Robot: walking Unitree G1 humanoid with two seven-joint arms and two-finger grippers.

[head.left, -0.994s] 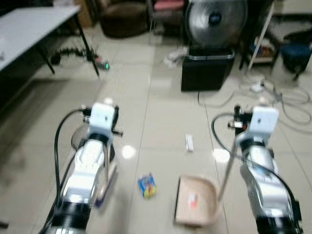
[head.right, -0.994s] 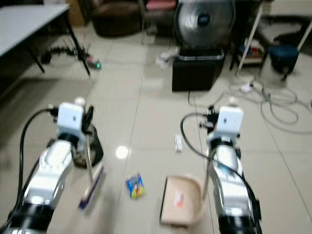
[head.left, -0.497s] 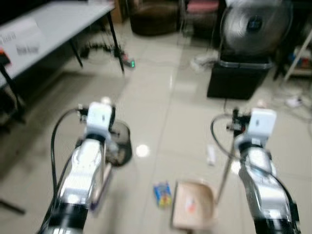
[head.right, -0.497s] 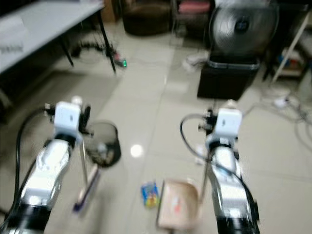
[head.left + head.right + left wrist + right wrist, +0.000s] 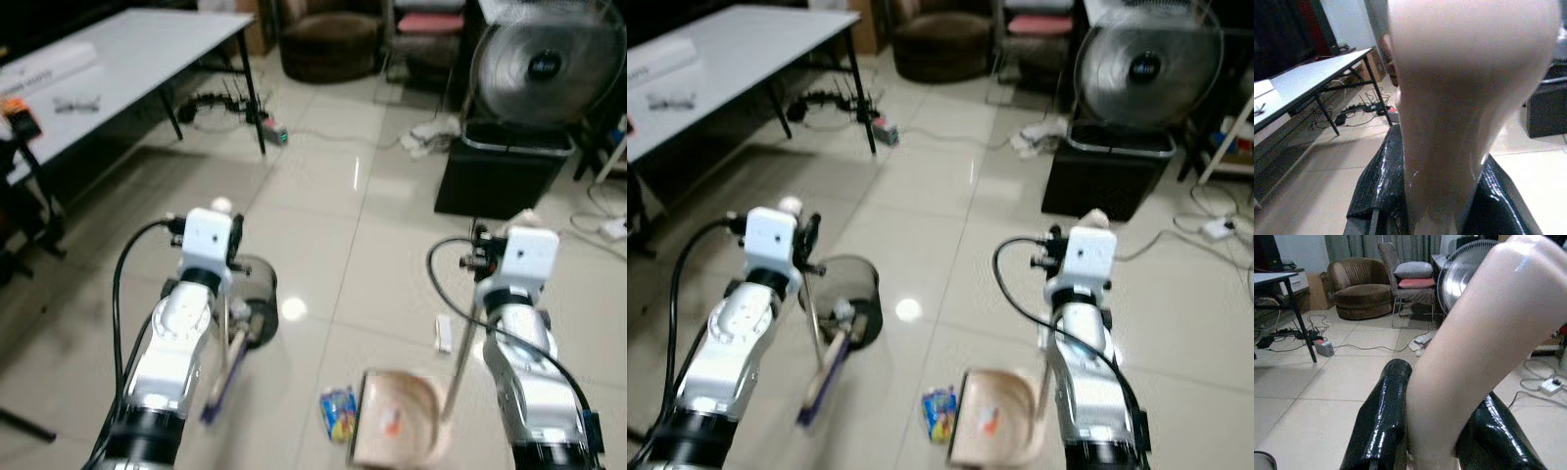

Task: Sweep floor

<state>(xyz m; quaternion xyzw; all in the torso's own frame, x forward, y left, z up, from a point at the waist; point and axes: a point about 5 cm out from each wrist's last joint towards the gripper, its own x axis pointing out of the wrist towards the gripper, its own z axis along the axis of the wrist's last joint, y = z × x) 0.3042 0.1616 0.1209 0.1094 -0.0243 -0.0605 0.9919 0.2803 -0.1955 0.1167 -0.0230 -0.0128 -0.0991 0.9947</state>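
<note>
glossy beige floor tiles (image 5: pixel 323 215) are filling the middle of the frame, with a white table (image 5: pixel 108 69) running across the upper left and a power strip (image 5: pixel 272 132) lying by its leg. at lower left the left gripper (image 5: pixel 1440 205) is clamping its black fingers (image 5: pixel 1376 191) around the pale handle of a broom (image 5: pixel 227 364), whose purple-edged head is angling down toward the floor. just beyond it a dark round bin (image 5: pixel 253 308) is sitting on the tiles. toward the lower centre a blue and yellow wrapper (image 5: pixel 339 412) is lying just beside the open mouth of a beige dustpan (image 5: pixel 392 426), which has a small red and white label on it. a white scrap (image 5: pixel 443 333) is lying on the floor above the pan. at lower right the right gripper (image 5: pixel 1435 450) is squeezing the dustpan's upright pale handle between its fingers (image 5: pixel 1381 416). a big fan (image 5: pixel 544 69) is standing on a black box (image 5: pixel 500 176) at the upper right, with a brown armchair (image 5: pixel 328 39) at top centre.
</note>
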